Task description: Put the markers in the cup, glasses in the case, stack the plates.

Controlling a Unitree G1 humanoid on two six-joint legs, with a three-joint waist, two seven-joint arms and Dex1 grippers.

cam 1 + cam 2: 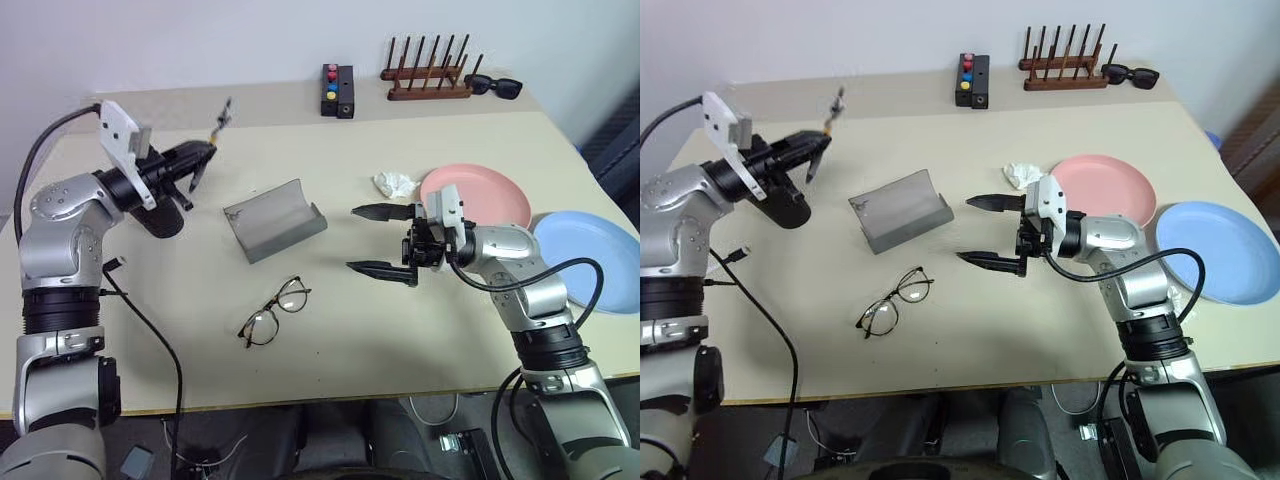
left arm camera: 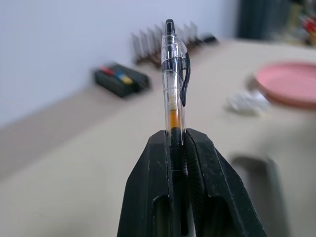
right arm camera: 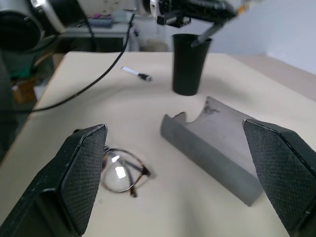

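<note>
Table (image 1: 330, 150): black cup (image 3: 189, 63) stands beside the grey case (image 1: 274, 220). Left pincer (image 2: 175, 143), clenched on the clear pen (image 2: 174, 74), is above the cup; align tip over the rim before releasing. Right pincer (image 1: 385, 240) spread, empty, near the case.

No text, label, brand, number or sign could be read anywhere: the small black box (image 1: 338, 91) at the far edge of the surface (image 1: 330, 350) bore only plain coloured buttons, and the clear pen (image 2: 175, 89) carried no legible print
</note>
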